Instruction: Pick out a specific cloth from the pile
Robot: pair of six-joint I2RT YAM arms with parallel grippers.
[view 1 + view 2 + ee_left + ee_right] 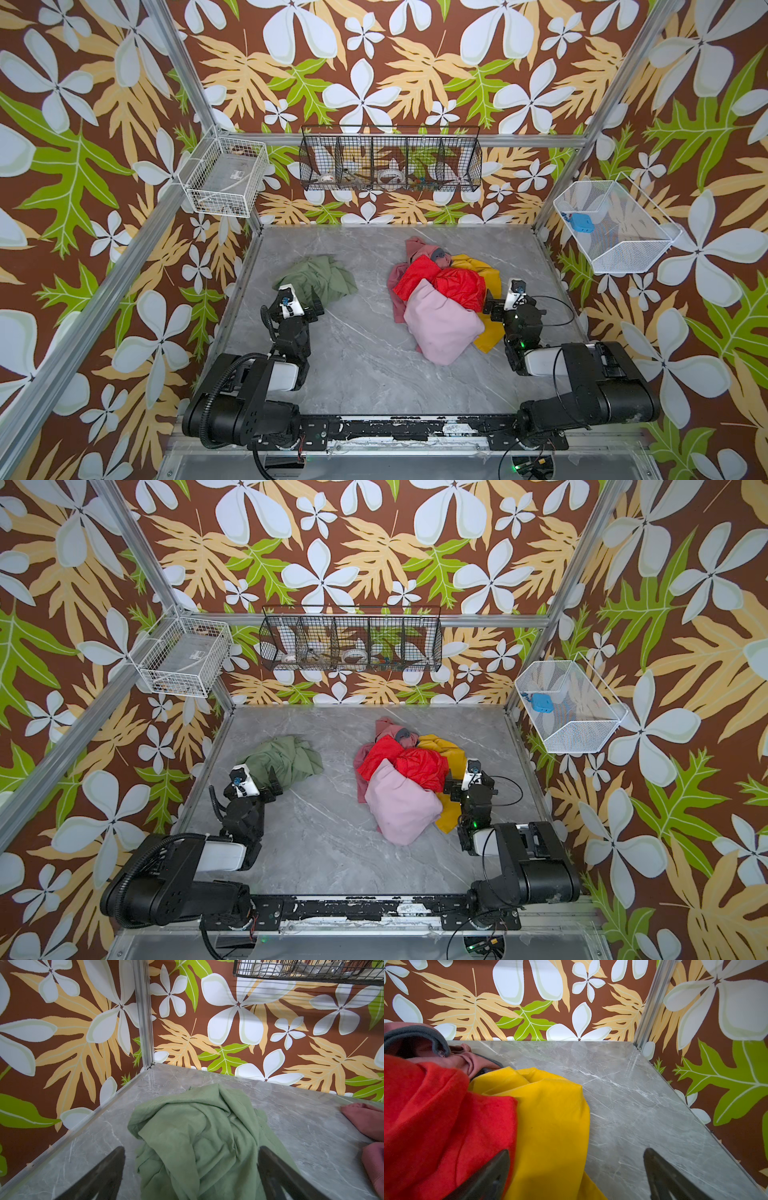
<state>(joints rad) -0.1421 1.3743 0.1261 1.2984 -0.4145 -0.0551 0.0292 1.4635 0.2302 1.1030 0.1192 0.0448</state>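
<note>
Crumpled plain sage-green soft cloth [320, 276] is laid alone on grey marbled counter [357, 365], well apart from multicoloured cloth pile [436, 316], apparently already separated. Left pincer [192, 1167] is spread open over its edge, empty; right pincer [577, 1169], open, beside pile.

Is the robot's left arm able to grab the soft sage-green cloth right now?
Probably yes: the open left gripper sits right at the crumpled sage-green cloth, alone on the grey marble table, nothing between.

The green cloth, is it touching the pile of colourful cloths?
Apart. In both top views a wide strip of bare table lies between the green cloth and the pile.
</note>
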